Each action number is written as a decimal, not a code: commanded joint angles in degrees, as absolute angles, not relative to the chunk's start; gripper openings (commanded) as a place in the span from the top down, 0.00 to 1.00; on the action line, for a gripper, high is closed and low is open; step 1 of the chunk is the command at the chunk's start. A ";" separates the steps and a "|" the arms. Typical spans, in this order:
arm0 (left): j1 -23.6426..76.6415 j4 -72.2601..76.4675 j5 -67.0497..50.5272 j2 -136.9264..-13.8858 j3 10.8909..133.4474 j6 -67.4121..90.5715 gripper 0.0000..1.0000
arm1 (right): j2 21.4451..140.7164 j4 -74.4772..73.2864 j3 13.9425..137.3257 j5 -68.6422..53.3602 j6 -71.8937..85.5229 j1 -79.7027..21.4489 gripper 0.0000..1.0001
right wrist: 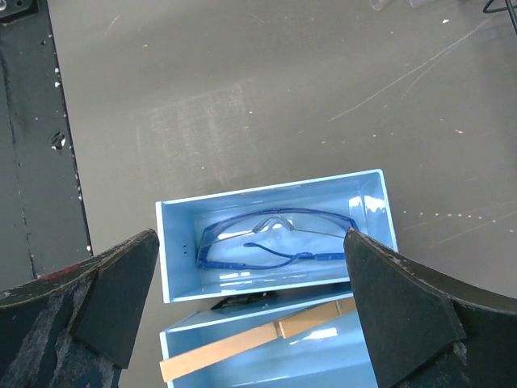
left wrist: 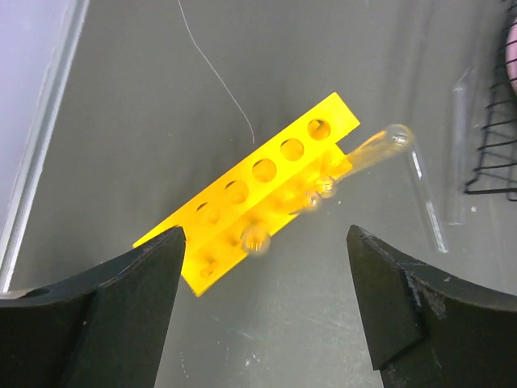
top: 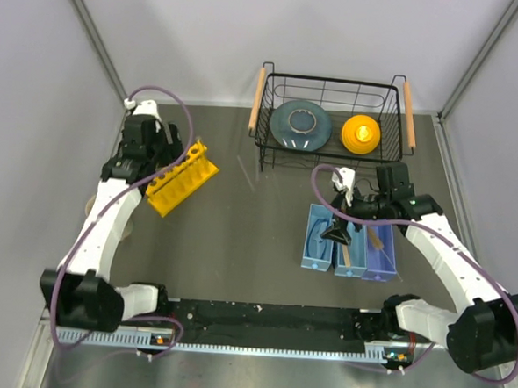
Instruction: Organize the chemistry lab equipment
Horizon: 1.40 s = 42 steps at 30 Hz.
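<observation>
The yellow six-hole rack (top: 182,179) lies tilted at the left of the table. In the left wrist view the rack (left wrist: 266,174) holds thin clear glass tubes; one tube (left wrist: 378,149) sticks out at a slant. Another clear tube (left wrist: 426,202) lies loose on the table. My left gripper (top: 162,157) is open and empty just above the rack (left wrist: 265,275). The blue-rimmed safety glasses (right wrist: 275,238) lie in a blue bin (right wrist: 174,267). The tan wooden clamp (right wrist: 258,338) lies in the bin next to it. My right gripper (top: 338,230) is open and empty above both (right wrist: 250,267).
Three blue bins (top: 350,261) stand side by side at centre right. A black wire basket (top: 334,84) with wooden handles stands at the back, holding a grey-blue plate (top: 300,124) and a yellow object (top: 361,133). Its edge shows in the left wrist view (left wrist: 493,137). Grey walls enclose the table.
</observation>
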<state>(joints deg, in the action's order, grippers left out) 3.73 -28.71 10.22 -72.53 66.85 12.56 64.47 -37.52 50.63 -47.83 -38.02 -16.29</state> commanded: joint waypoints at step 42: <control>3.43 -29.44 15.82 -18.90 39.64 11.43 0.01 | 122.78 -29.63 102.48 2.17 -1.32 -49.92 0.30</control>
